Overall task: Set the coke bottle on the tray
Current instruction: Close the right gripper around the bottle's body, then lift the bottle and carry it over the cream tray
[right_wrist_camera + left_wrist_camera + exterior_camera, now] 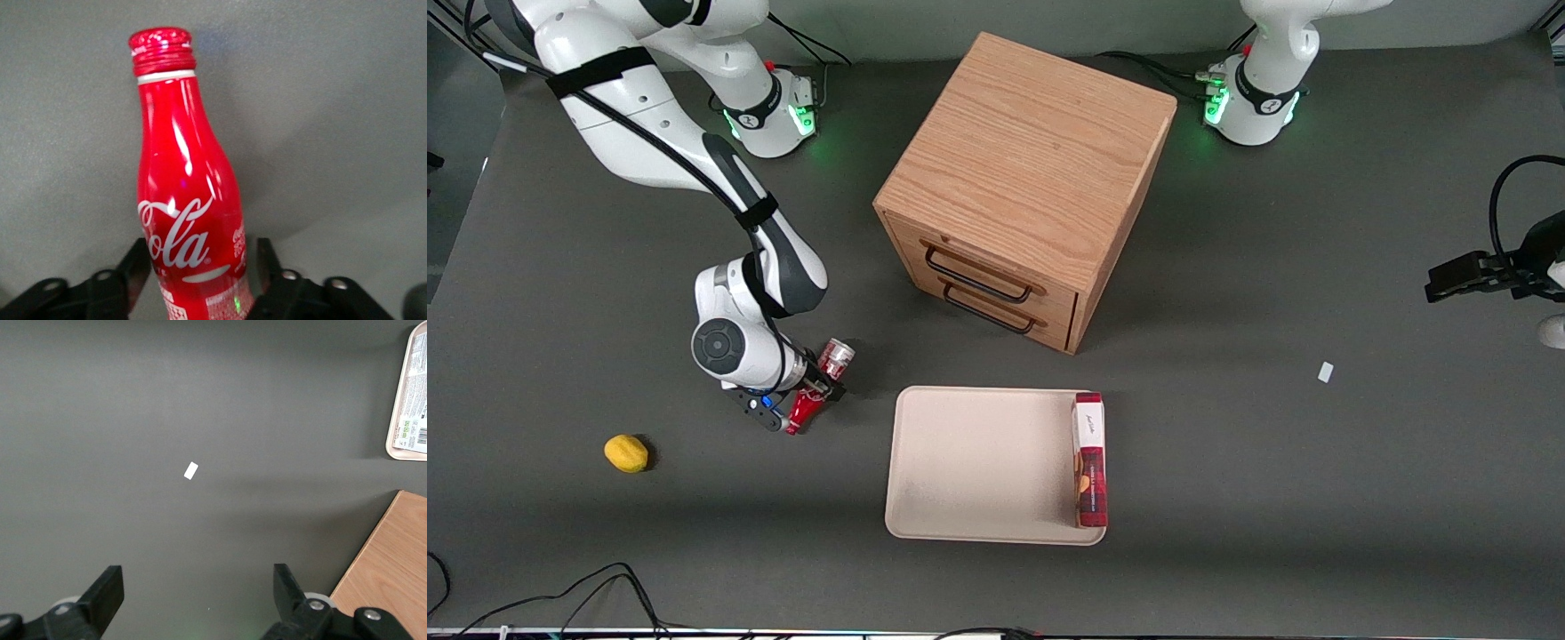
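The coke bottle (819, 388) is red with a white script logo, a silvery base and a red cap. It lies tilted between the fingers of my right gripper (815, 391), toward the working arm's end of the table beside the tray. In the right wrist view the bottle (187, 200) fills the middle and the gripper (202, 257) has a black finger close on each side of its lower body, shut on it. The beige tray (978, 462) lies flat on the table, nearer to the front camera than the wooden cabinet.
A red plaid box (1090, 462) lies on the tray at its edge toward the parked arm. A wooden two-drawer cabinet (1023, 178) stands mid-table. A yellow fruit (626, 453) lies toward the working arm's end. A white scrap (1325, 372) lies toward the parked arm's end.
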